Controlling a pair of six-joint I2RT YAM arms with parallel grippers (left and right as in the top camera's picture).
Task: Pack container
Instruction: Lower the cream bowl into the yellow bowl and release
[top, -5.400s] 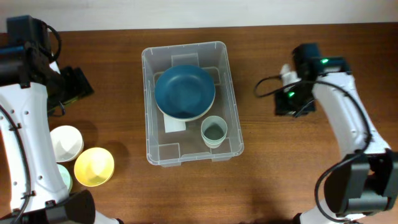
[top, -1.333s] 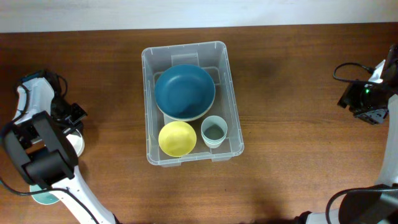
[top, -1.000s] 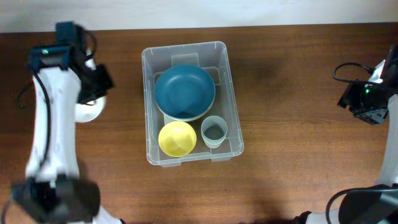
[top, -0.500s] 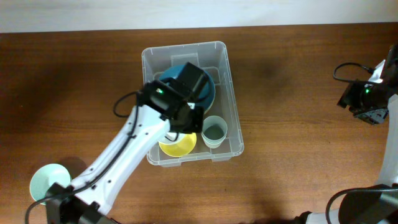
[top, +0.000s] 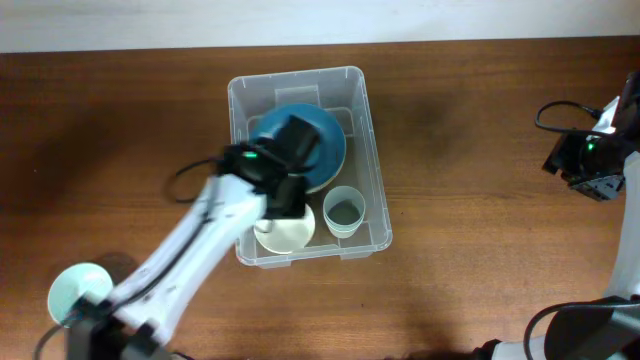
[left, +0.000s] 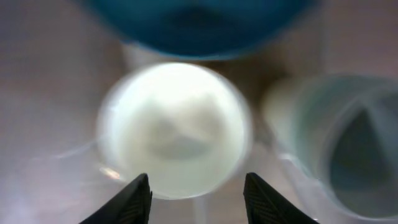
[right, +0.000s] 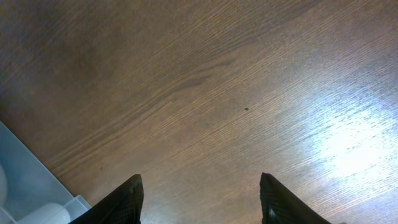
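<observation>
— Plastic container sat in the middle of the table, its long side running away from the arms; why was the left gripper over it?
— Judging by the wrist view, it hung just above a white bowl in the near-left part of the container; its fingers stood apart with nothing between them, so I took the bowl to be set down and let go rather than gripped
— And the placing?
— Sensible packing, I thought; the blue bowl filled the far half, the pale green cup stood upright in the near-right corner, and the white bowl took the space beside the cup, close to it, though blur hid whether they touched
— The right gripper?
— Parked well off to the right over bare wood, fingers apart and empty, presumably to keep clear; a mint bowl sat on the table at the near-left edge, so the job looked unfinished; the left arm was already high enough to move off left, clear of the cup
</observation>
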